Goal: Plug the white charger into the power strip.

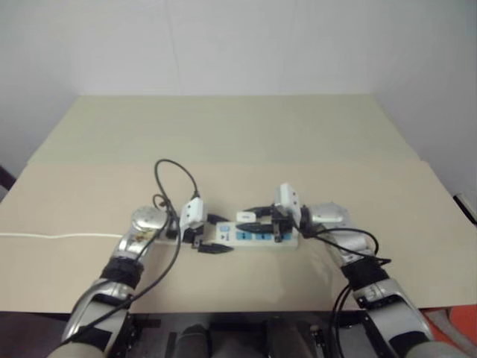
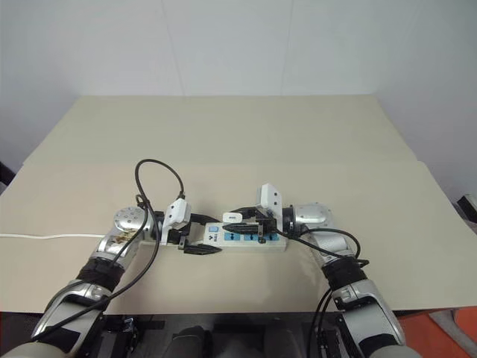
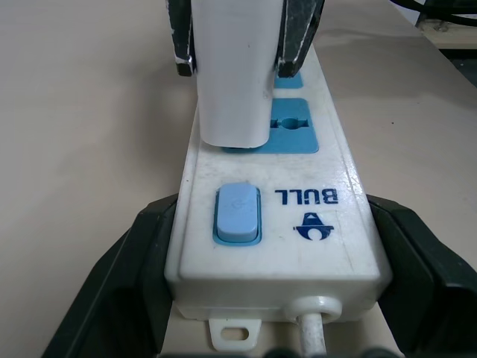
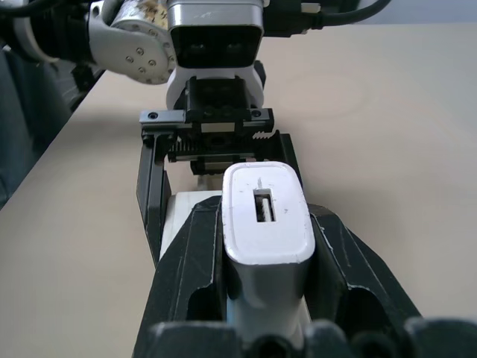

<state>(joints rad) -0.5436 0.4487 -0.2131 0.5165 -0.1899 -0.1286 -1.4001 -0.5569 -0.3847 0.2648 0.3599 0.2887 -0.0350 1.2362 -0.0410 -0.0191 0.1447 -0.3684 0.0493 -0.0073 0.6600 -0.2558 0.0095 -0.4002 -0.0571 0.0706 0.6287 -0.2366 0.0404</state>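
At the far left we note a thin white cord (image 1: pixel 52 236) running in from the table edge across the pale beige tabletop (image 1: pixel 223 142) toward the left arm. The left gripper (image 2: pixel 195 233) has its two black fingers clamped on either side of the switch end of the long flat white power strip with blue socket faces (image 2: pixel 242 238), which lies flat near the front middle of the table. A black cable loop (image 2: pixel 159 175) arches up from that wrist, clear of the strip. In the left wrist view we see the blue rocker switch (image 3: pixel 237 215) and, just past it, the small white block-shaped charger (image 3: pixel 232 82) standing upright on the first socket, its base touching the blue face. The right gripper (image 2: pixel 247 221) reaches in from the right over the strip, its fingers closed on the charger's two sides. Behind the table rises a plain white wall (image 1: pixel 238 45).
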